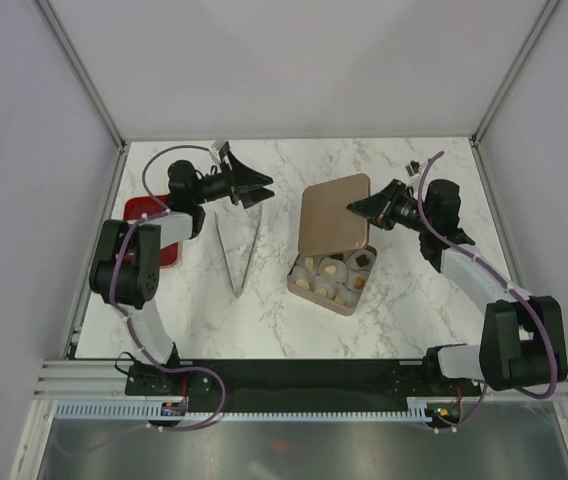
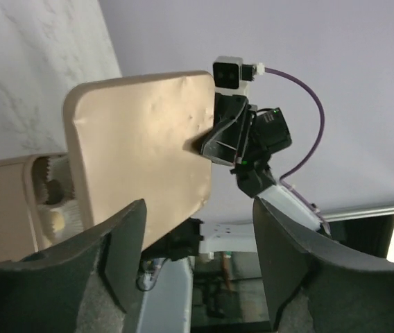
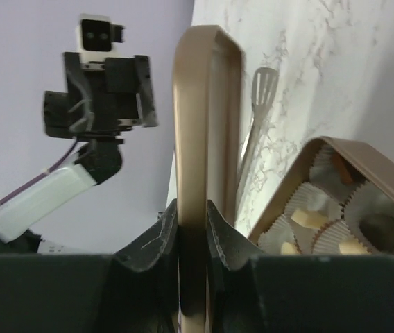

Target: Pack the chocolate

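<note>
Right claw (image 3: 191,222) is clamped on the edge of the lid (image 3: 198,104), one finger on each face, holding it raised and tilted. Just below this claw, the box (image 3: 363,149) sits on the bench (image 1: 404,310). Its paper cups hold the chocolate (image 3: 306,219), several pale pieces and some dark ones. Left claw (image 2: 197,229) faces the lid from the opposite side, fingers spread apart with nothing between them, clear of the lid. Tongs (image 1: 239,255) lie on the bench near the left claw, on its side toward the arm bases.
</note>
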You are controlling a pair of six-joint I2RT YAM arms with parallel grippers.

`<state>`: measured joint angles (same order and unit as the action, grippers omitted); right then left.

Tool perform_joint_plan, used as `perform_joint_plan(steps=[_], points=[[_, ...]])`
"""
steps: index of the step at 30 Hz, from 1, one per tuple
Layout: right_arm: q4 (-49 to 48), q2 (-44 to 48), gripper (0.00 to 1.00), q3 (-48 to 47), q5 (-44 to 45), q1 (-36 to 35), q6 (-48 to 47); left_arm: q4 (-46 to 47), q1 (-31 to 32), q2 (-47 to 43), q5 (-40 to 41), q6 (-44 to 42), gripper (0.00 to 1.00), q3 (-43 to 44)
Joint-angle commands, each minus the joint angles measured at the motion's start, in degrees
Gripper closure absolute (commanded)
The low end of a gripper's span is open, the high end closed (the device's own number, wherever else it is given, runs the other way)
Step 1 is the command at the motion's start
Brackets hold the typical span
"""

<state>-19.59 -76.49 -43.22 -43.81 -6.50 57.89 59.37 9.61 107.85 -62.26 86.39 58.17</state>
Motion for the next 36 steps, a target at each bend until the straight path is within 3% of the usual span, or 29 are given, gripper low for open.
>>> perform_joint_plan(steps=[1,4,7,9,11,24,29,36], points=[[1.4,4.6,1.00,3.8,4.2,0.2,0.3,-27.4,-0.2,-10.5,1.9,-24.0,0.28,2.1],[-0.7,7.2,1.00,8.4,7.2,0.1,3.3,-48.1,-0.2,-14.6,8.5,-35.9,0.25,5.7],[-5.4,8.6,1.00,12.5,7.3,0.0,6.9,-69.4,-0.2,-17.0,21.3,-45.4,0.22,11.0],[-6.9,9.0,1.00,13.7,7.2,0.0,7.9,-74.6,-0.2,-18.5,25.1,-49.9,0.01,12.2],[-10.7,9.3,1.00,15.8,7.6,-0.1,9.5,-79.1,-0.2,-21.4,29.0,-51.6,0.00,12.2],[-24.7,5.3,1.00,20.7,14.1,-5.4,19.1,-81.1,3.6,-34.9,34.8,-53.5,0.03,0.9],[-26.7,4.2,1.00,22.5,15.6,-6.0,19.5,-75.6,9.0,-33.3,31.7,-51.3,0.07,-1.6],[-34.5,-0.4,1.00,27.1,15.7,-6.9,22.8,-74.1,16.5,-25.2,34.3,-52.1,0.15,0.3]])
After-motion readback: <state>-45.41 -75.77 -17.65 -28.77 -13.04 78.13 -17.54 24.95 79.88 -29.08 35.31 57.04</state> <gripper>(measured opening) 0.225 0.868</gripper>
